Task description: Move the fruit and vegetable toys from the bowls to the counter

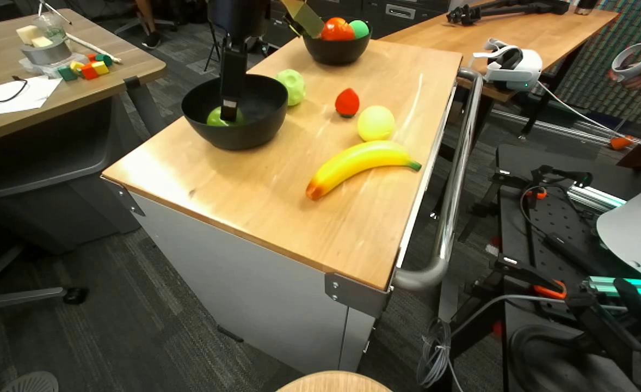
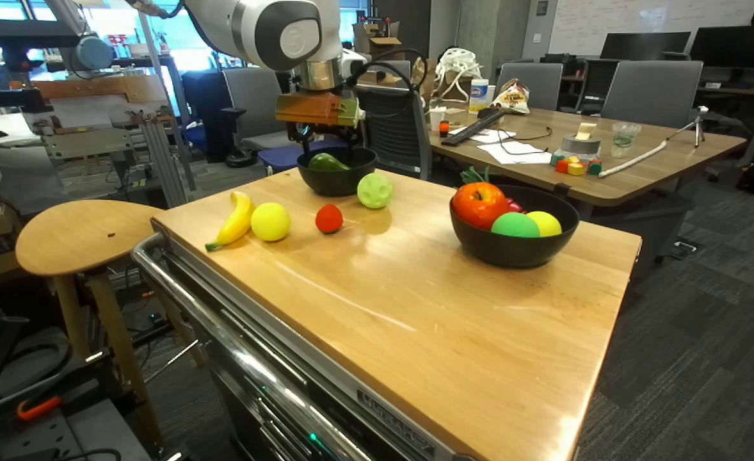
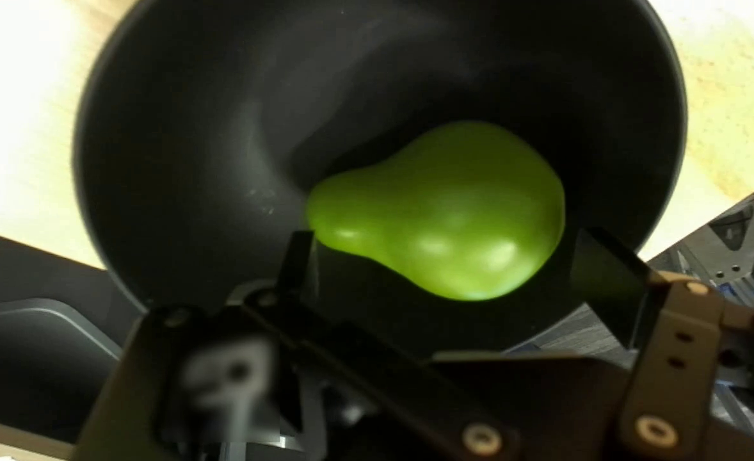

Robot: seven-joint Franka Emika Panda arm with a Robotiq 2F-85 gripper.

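A green pear toy (image 3: 441, 211) lies on its side in a black bowl (image 3: 178, 115). My gripper (image 3: 446, 253) reaches down into that bowl, open, its fingers spread wider than the pear along its length and not closed on it. In an exterior view one finger (image 1: 233, 81) hides part of the pear. The other black bowl (image 2: 511, 250) holds a red-orange tomato-like toy (image 2: 479, 202), a green ball (image 2: 516, 225), a yellow ball (image 2: 546, 224) and a partly hidden dark red piece. On the wooden counter (image 1: 277, 196) lie a banana (image 1: 358, 166), yellow ball (image 1: 376, 122), red strawberry-like toy (image 1: 347, 102) and pale green ball (image 1: 292, 87).
Along one long side of the counter runs a metal rail (image 1: 458, 190). The pale green ball sits right beside the bowl that my gripper is in. A round wooden stool (image 2: 82, 230) stands off one end, and a table (image 2: 665, 160) with papers and small blocks is behind.
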